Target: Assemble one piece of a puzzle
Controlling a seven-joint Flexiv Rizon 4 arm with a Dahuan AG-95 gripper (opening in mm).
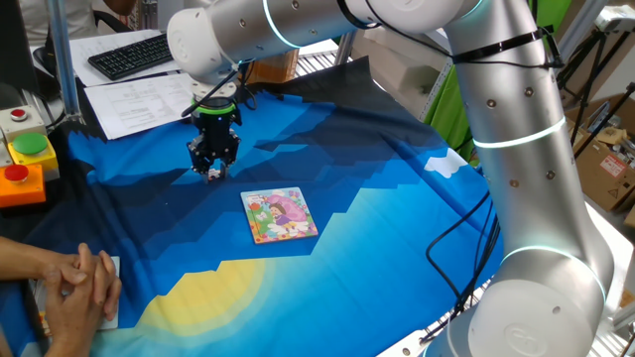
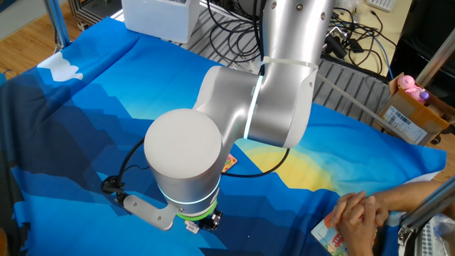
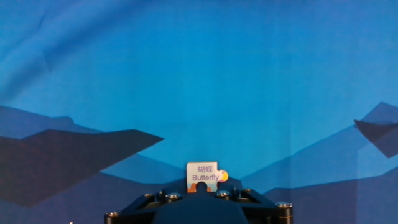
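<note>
Gripper (image 1: 213,171) hangs low over the blue cloth (image 1: 397,198), up and to the left of the puzzle (image 1: 279,215) in one fixed view, near but apart from it

Hand view: the piece (image 3: 203,177) sits right at the fingertips, flat, pale face with "Butterfly" printed on it and an orange tab on its right side. Jaws look closed down on the piece, narrow gap, holding it by its lower edge; the contact itself is hidden behind the gripper body

Puzzle lies flat on the cloth, pink-and-green picture up, nothing on top of it. The empty slot is too small to make out from here

Other fixed view: arm body blocks most of the puzzle, only a corner (image 2: 229,163) shows

A person's clasped hands (image 1: 79,283) rest at the table edge, well clear of the arm

Step in hand, by my reading: piece picked, carry not yet made. Next move calls for travelling over to the puzzle, lining the piece up with its slot, then lowering and pressing
</note>
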